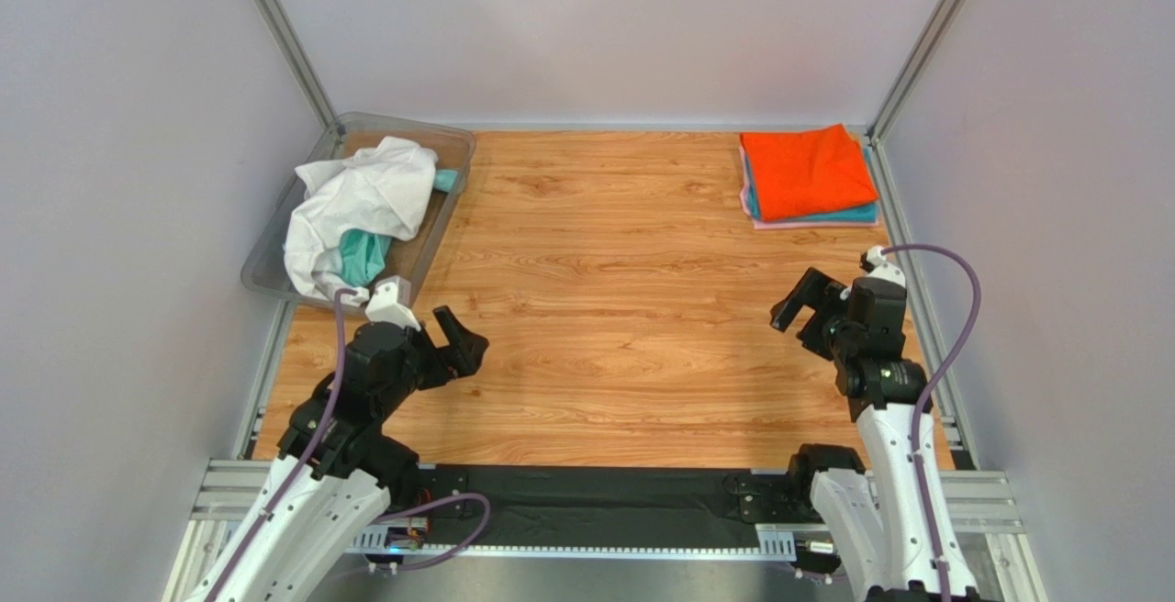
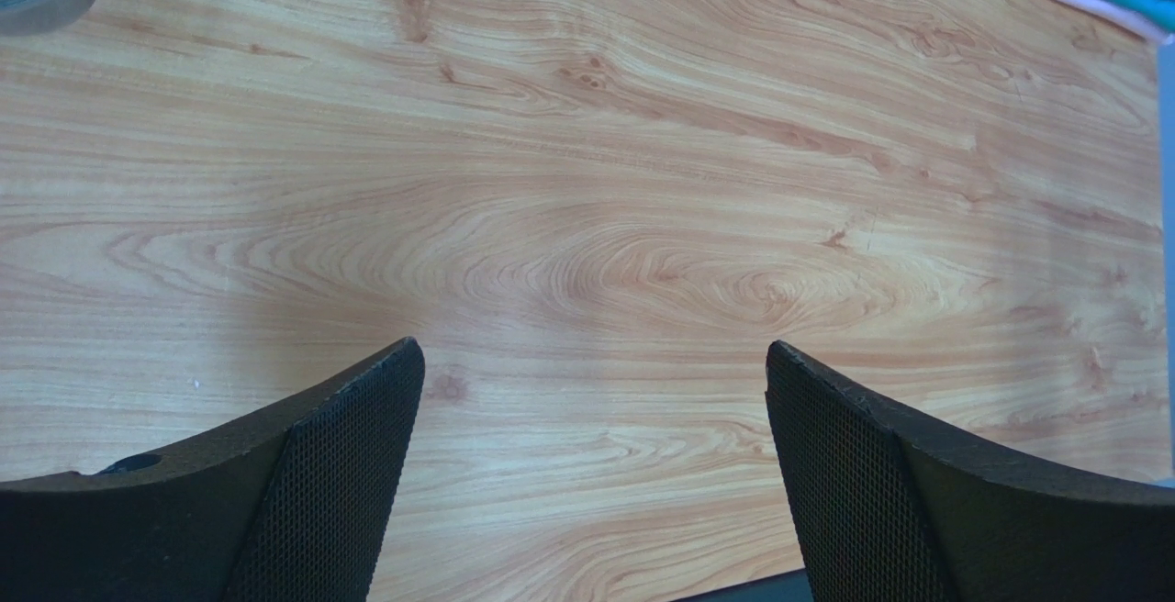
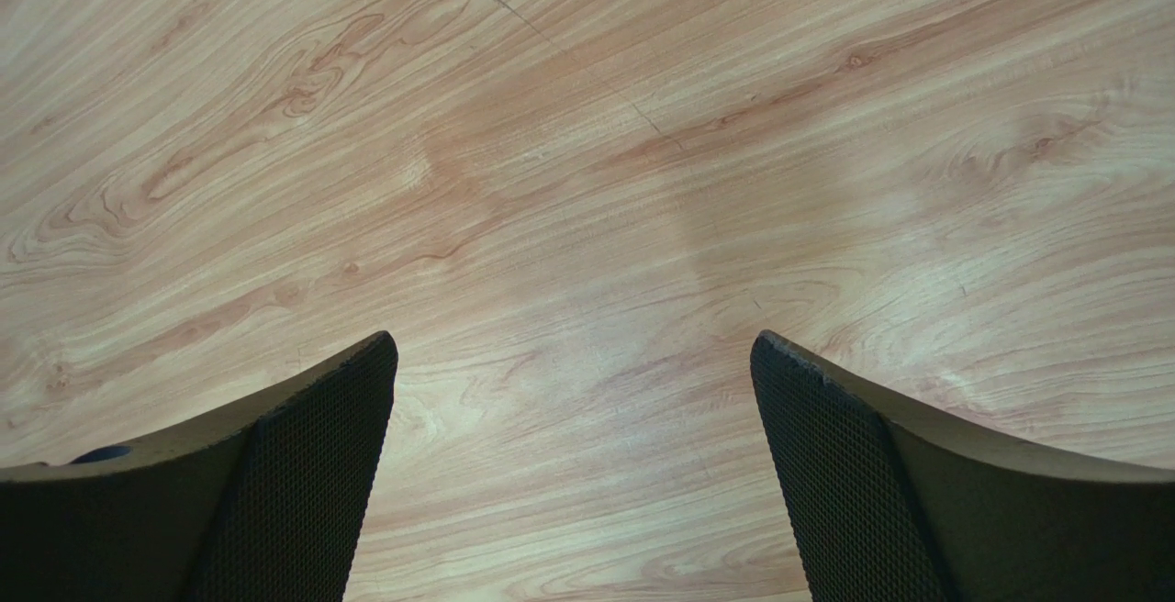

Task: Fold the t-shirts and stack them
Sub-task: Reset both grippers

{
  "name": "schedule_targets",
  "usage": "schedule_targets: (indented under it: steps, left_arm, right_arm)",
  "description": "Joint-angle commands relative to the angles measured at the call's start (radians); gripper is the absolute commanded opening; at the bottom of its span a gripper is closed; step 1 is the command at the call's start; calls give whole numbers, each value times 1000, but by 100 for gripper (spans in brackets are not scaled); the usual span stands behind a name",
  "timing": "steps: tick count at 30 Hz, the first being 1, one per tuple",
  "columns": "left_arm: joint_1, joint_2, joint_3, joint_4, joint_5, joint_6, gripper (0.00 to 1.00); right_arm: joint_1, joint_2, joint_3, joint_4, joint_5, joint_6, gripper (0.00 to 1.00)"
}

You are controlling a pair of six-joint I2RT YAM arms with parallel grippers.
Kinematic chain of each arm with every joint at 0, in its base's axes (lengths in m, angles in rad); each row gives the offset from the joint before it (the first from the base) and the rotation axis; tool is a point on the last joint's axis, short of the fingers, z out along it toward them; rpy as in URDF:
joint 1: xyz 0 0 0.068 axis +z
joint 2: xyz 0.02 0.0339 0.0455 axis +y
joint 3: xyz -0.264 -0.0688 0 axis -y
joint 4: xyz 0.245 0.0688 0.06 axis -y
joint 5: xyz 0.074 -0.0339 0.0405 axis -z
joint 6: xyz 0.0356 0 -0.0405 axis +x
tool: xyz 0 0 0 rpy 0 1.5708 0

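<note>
The wood-grain bench (image 1: 621, 313) carries a clear plastic bin (image 1: 265, 266) at its far left corner. Folded t-shirts (image 1: 808, 173) lie stacked at the far right corner, orange on top.

I run a left arm (image 1: 370, 371) and a right arm (image 1: 883, 382), each with white shells and black joints. The right arm's lilac cable (image 1: 978, 297) bows toward three o'clock. The black, curved fingers (image 2: 331, 485) have mesh-textured inner faces.

The bench (image 1: 621, 286) looks like light wood-grain laminate, smooth with a faint sheen. The orange t-shirt (image 1: 807, 171) and white t-shirt (image 1: 362, 196) are soft matt cloth. The bin (image 1: 269, 255) is clear glossy plastic. The left claw (image 2: 593, 368) and right claw (image 3: 573, 354) have matt black pads (image 2: 338, 478), finely mesh-textured.
</note>
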State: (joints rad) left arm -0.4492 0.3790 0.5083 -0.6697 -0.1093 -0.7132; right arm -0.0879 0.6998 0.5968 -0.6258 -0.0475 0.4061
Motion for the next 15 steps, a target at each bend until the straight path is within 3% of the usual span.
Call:
schedule_targets:
  steps: [1, 15]
  left_arm:
    - [4, -31, -11, 22, -10, -23, 100]
    - [4, -72, 6, -45, -104, -40, 100]
  right_arm:
    - [2, -59, -26, 110, -14, 34, 100]
    - [2, -108, -43, 132, 1, 45, 100]
